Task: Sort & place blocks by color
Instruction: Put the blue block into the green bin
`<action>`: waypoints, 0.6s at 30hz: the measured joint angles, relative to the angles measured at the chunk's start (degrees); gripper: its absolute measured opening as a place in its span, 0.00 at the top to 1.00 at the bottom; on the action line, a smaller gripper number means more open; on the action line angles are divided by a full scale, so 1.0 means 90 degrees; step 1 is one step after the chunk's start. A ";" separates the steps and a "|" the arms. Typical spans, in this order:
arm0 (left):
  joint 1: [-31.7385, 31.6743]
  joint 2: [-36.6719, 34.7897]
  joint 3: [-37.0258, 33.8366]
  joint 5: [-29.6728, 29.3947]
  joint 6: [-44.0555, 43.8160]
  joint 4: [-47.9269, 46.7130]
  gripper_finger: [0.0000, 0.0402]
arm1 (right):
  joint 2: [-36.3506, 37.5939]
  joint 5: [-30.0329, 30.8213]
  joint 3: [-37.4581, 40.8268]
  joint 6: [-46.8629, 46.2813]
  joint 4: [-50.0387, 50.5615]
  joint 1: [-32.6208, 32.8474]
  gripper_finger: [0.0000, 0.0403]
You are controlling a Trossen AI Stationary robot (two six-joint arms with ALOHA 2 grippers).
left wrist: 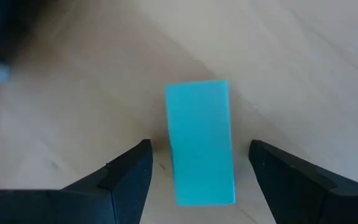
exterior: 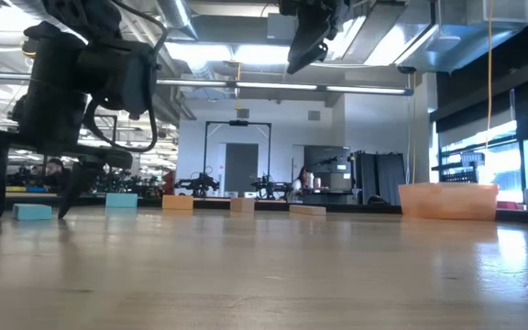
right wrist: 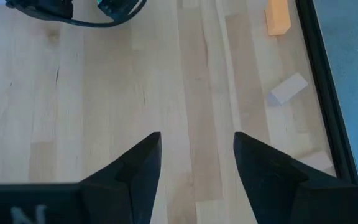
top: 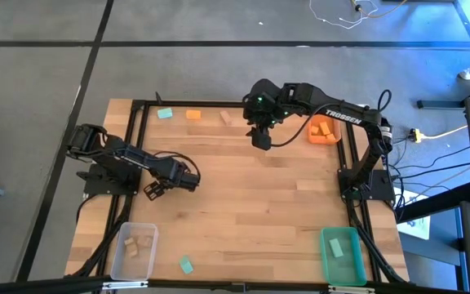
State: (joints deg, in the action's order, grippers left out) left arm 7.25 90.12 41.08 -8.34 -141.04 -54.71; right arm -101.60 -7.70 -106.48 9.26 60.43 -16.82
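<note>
With the left claw (left wrist: 197, 171) spread open astride the small flat teal-green block (left wrist: 200, 142) lying on the wooden worktop (top: 251, 204) at centre-left of the high view, an off-centre closure risked skewing the block, while the right claw (right wrist: 196, 158) hung released and empty near upper centre.

Left gripper (top: 151, 189) hangs low at the frame's left-centre, fingers spread, while right gripper (top: 261, 139) hovers upper-centre, fingers parted.

Grey floor (top: 219, 65) — ceiling striplights (exterior: 246, 55), bright windows (exterior: 498, 156).
</note>
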 joint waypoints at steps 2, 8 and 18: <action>0.0042 0.0006 -0.0007 -0.0136 0.0391 -0.0014 0.34 | 0.0000 0.0000 0.0000 -0.0003 -0.0056 0.0000 0.50; 0.0091 0.0023 -0.0032 -0.0484 0.0931 -0.0050 0.34 | 0.0000 0.0000 0.0001 -0.0015 -0.0195 0.0000 0.50; 0.0086 0.0027 -0.0041 -0.0644 0.0881 -0.0080 0.34 | 0.0000 0.0000 0.0002 -0.0018 -0.0229 0.0000 0.50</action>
State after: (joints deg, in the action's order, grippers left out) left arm 8.03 90.37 40.71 -14.14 -133.11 -55.43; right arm -101.60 -7.71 -106.46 9.09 58.37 -16.82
